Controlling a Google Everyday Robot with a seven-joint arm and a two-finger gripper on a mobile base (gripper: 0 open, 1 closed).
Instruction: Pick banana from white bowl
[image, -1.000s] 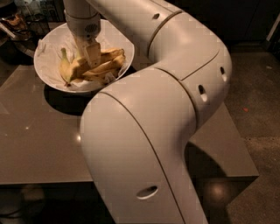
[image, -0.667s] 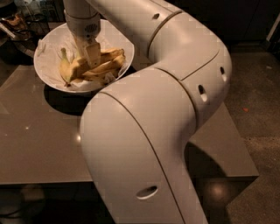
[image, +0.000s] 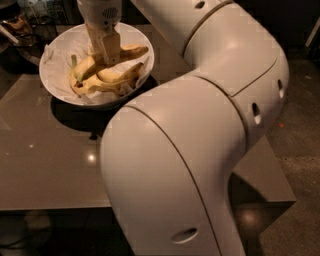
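The gripper (image: 108, 54) hangs at the far left of the scene, pointing down into the white bowl (image: 134, 33) and reaching right into the pile of fruit at the bowl's middle. Its tip is pressed in among the yellow skins, and it is closed and seems to have hold of a banana. The banana (image: 83, 70) lies in the bowl just left of the gripper, touching or nearly touching it, with its pale greenish stem sticking up toward the far left rim and its body curving down toward the near side of the bowl. Other smaller bananas (image: 131, 51) lie against it, one seemingly held in the gripper and sticking out to its left and right, another lying nearer and running toward the right rim. Crumpled white paper (image: 51, 58) lines the bowl under the fruit and shows most plainly along the left side. The bowl stands on the far left part of a smooth grey table (image: 45, 165), which throws back small spots of light and carries a dark shadow under the bowl's near edge. The robot's white arm (image: 200, 130) fills the near and right parts of the view, rising from the near side, bending at a thick joint and running back to the gripper. A speckled dark floor (image: 300, 130) shows to the right of the table.
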